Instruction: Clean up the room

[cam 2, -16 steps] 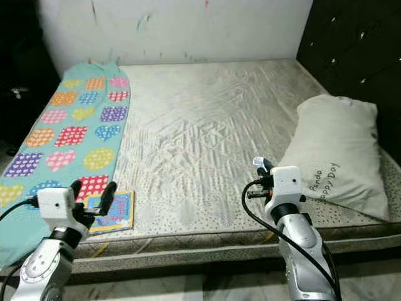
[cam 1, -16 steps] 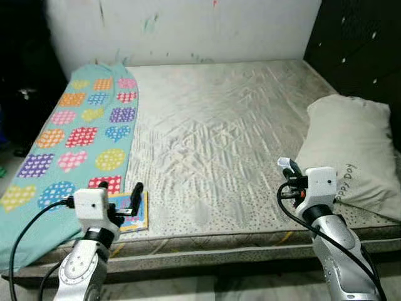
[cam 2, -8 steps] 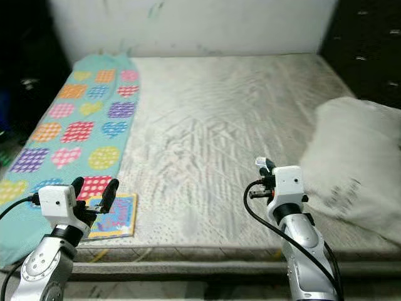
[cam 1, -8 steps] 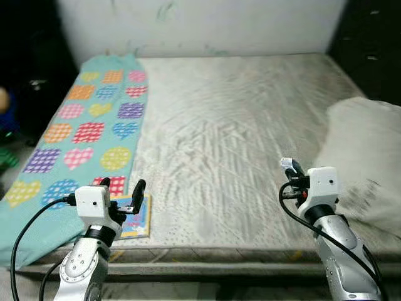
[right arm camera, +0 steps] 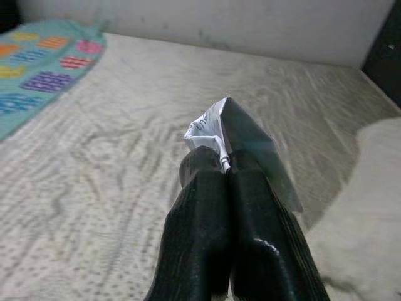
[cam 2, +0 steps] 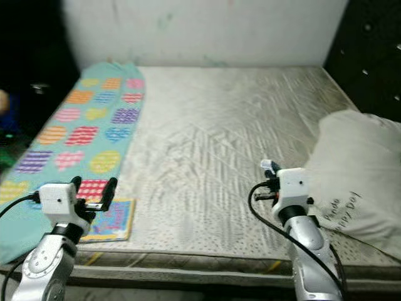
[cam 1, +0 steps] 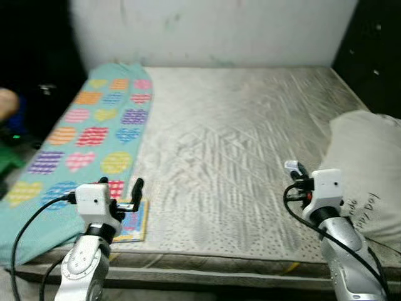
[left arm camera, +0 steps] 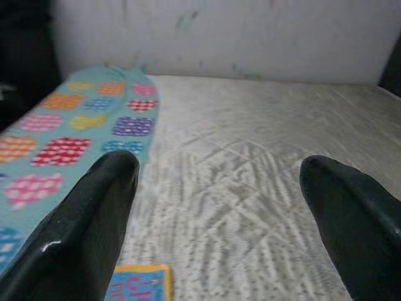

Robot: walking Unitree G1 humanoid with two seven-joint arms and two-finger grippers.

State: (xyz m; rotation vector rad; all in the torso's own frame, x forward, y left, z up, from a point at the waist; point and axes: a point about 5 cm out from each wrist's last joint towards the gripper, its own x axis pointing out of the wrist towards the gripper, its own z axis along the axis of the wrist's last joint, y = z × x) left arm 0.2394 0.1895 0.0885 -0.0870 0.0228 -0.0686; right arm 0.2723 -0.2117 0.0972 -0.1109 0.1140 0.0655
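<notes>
A bare quilted mattress (cam 1: 238,125) lies in front of me. A teal blanket (cam 1: 88,135) with coloured hearts and circles runs along its left side. A small colourful book (cam 1: 133,216) lies flat near the front left edge. My left gripper (cam 1: 121,185) hovers open well above and in front of the book, fingers (left arm camera: 94,213) spread wide and empty. My right gripper (cam 1: 293,167) is raised over the front right of the mattress, shut on a small white scrap of wrapper (right arm camera: 210,125). A white pillow (cam 1: 366,175) lies just to its right.
A pale wall (cam 1: 213,31) stands behind the bed and a dark padded headboard (cam 1: 376,63) on the right. The dark floor area at the left (cam 1: 25,81) holds dim clutter and something green (cam 1: 9,157). The mattress front edge (cam 1: 207,263) runs below both arms.
The whole picture has shifted, so the camera moved; the bed now sits further right and lower. Both arms hold the same pose, with the right gripper still shut on the scrap.
</notes>
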